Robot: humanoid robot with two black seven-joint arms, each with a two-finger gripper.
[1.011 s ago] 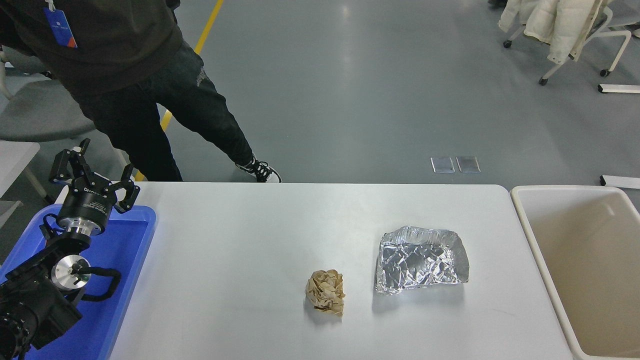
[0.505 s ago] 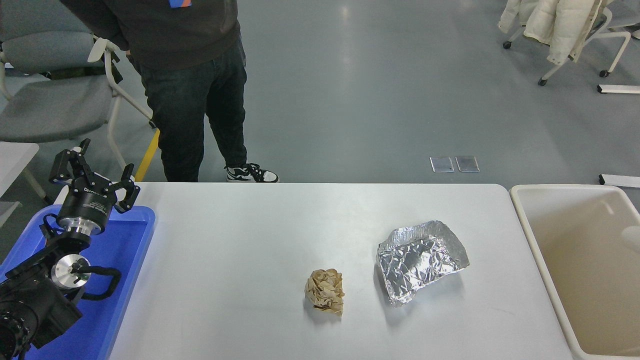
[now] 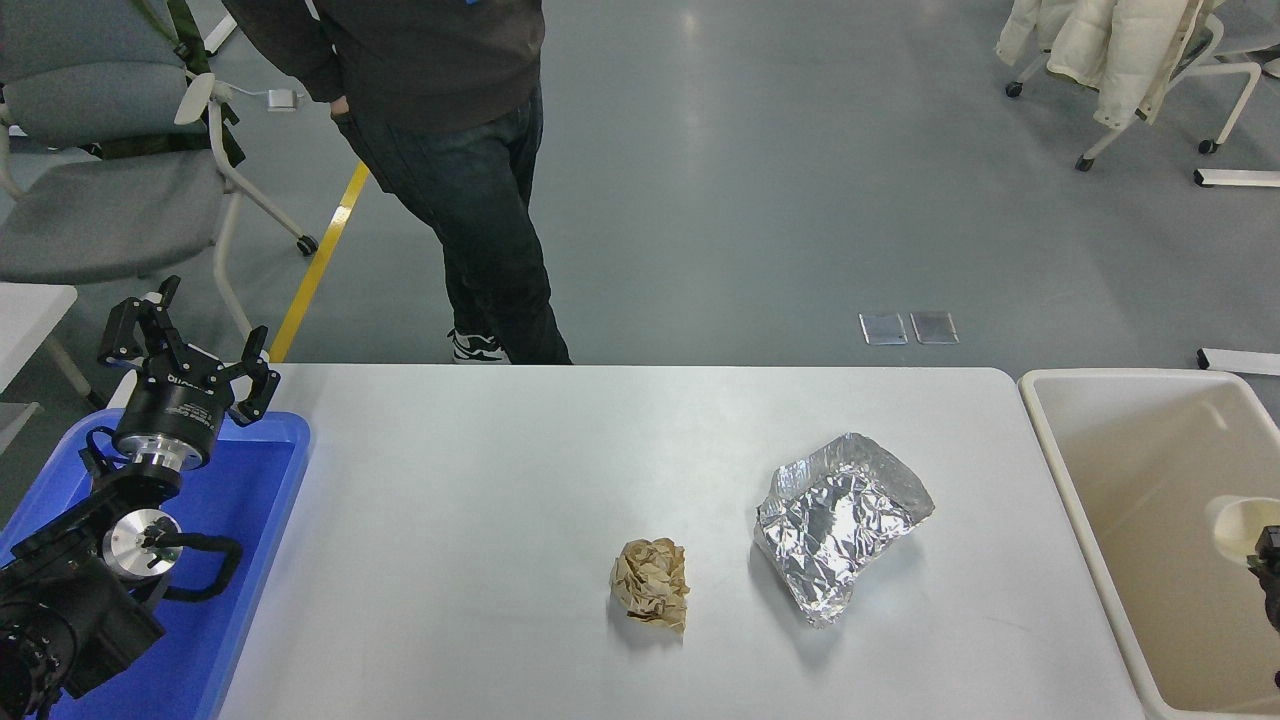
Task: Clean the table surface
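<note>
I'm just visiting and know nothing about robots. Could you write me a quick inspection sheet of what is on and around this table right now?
Surface: white table, no stains visible.
Job's things: crumpled brown paper ball near the front middle; crumpled foil tray to its right, apart from it.
Clutter: blue tray at the left end; beige bin at the right end.
Pincers: left pincer open, parked above the blue tray; right pincer barely in view at the right edge, state unclear.
Cables: black cable looping on the left arm.
Surroundings: person standing beyond the far edge; grey chair; coat-draped chair.
</note>
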